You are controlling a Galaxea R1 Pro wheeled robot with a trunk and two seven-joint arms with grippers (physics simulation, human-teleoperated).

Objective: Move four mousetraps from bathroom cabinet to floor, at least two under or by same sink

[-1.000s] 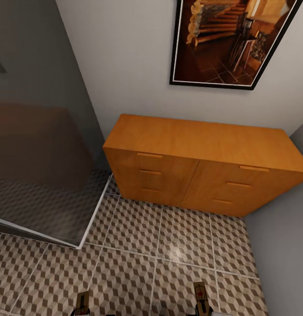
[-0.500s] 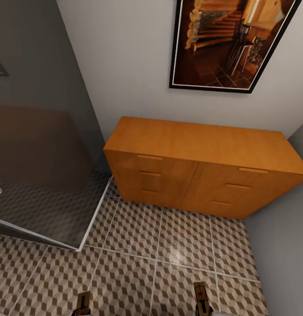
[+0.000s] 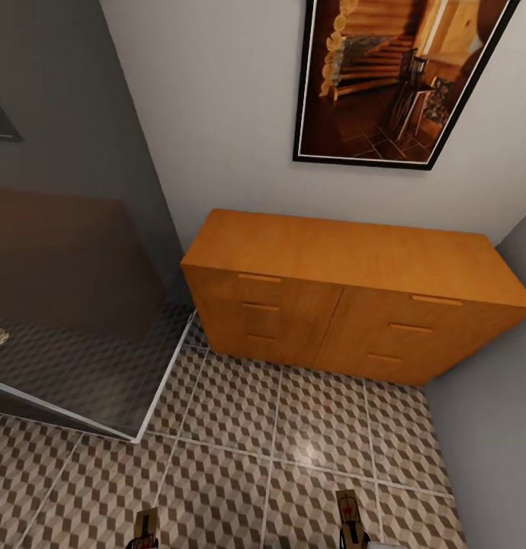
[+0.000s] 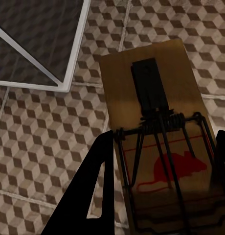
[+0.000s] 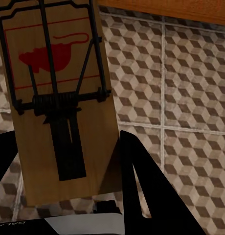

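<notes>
Both arms sit low at the near edge of my head view, each carrying a trap out ahead of it.

Left tool (image 4: 161, 191): closed on a mousetrap (image 4: 159, 132), black fingers (image 4: 95, 186) pressed to both long edges of the board. Board extends forward beyond the fingertips, red mouse print nearest the tool, dark pedal further out. It hangs above the bathroom floor (image 4: 39, 142), apart from the tiles. Shower tray's white frame (image 4: 73, 49) lies ahead and to the side.

Right tool (image 5: 63, 166): clamped on a second mousetrap (image 5: 58, 98), fingers (image 5: 137, 181) against the board's sides. Spring and bar face up, print end furthest from the tool.

Head view: the cabinet (image 3: 347, 293) stands ahead against the wall, all drawer fronts closed, framed picture (image 3: 392, 76) above it. Both trap tips, left (image 3: 145, 528) and right (image 3: 350, 517), point toward it, well apart from each other.
</notes>
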